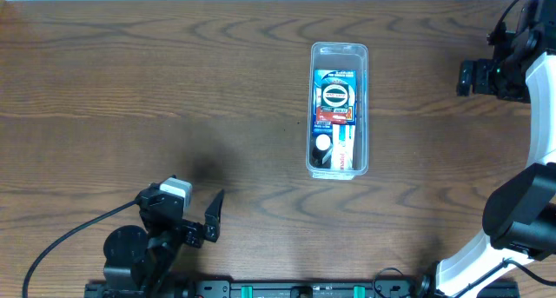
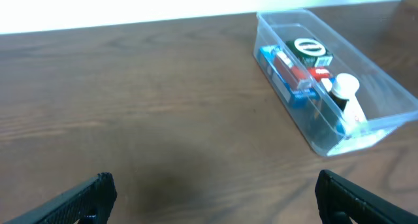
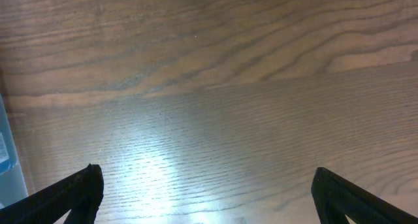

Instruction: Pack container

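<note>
The clear plastic container [image 1: 340,108] stands right of the table's middle, long side running front to back. It holds several small packets: a blue one, a dark one with a round label, a red one and a white one. It also shows in the left wrist view [image 2: 331,80] at the upper right. My left gripper [image 1: 213,218] is open and empty near the front left, well away from the container; its fingers frame bare wood [image 2: 212,191]. My right gripper [image 1: 469,76] is open and empty at the far right, over bare wood [image 3: 206,188].
The brown wooden table [image 1: 156,89] stretches around the container. A black cable [image 1: 61,241] runs at the front left by the left arm's base. The right arm's white links [image 1: 539,159] stand along the right edge.
</note>
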Robot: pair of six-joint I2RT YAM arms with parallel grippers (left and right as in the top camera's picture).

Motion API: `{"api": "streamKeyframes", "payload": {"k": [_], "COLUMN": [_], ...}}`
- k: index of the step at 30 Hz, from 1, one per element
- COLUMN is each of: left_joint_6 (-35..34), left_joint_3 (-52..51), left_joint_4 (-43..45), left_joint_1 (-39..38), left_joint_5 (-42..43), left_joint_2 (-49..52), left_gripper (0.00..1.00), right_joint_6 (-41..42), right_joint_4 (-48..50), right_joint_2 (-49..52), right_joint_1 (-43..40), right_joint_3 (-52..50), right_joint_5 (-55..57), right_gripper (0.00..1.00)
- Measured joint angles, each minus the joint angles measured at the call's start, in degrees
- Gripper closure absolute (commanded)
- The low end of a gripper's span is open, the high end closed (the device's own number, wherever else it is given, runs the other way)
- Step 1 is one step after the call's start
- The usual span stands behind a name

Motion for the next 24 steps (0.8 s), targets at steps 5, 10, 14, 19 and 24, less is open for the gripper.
{"api": "streamKeyframes", "payload": {"k": [5,10,14,19,24], "left_joint_6": [0.0,0.0,-0.6,-3.5,-5.2], "left_joint_3": [-1.3,-5.3,-9.3,-13.8,-17.4], "left_joint_4": [2.9,5.0,9.0,15.5,20.0], "left_joint_1": [0.6,0.7,0.9,0.9,1.5], "left_joint_5": [-0.7,-1.6,-1.6,-1.6,-1.6], "left_joint_2": [-3.0,-6.8,-7.2,-7.2,-7.2], "left_gripper": [0.02,0.02,0.02,0.02,0.02], "right_joint_6": [0.0,0.0,0.0,0.0,0.0], "right_joint_4": [0.0,0.0,0.0,0.0,0.0], "right_joint_2": [0.0,0.0,0.0,0.0,0.0], "right_joint_1": [0.0,0.0,0.0,0.0,0.0], "right_joint_3": [0.0,0.0,0.0,0.0,0.0], "right_joint_5": [0.0,0.0,0.0,0.0,0.0], "right_gripper": [0.01,0.01,0.01,0.01,0.01]}}
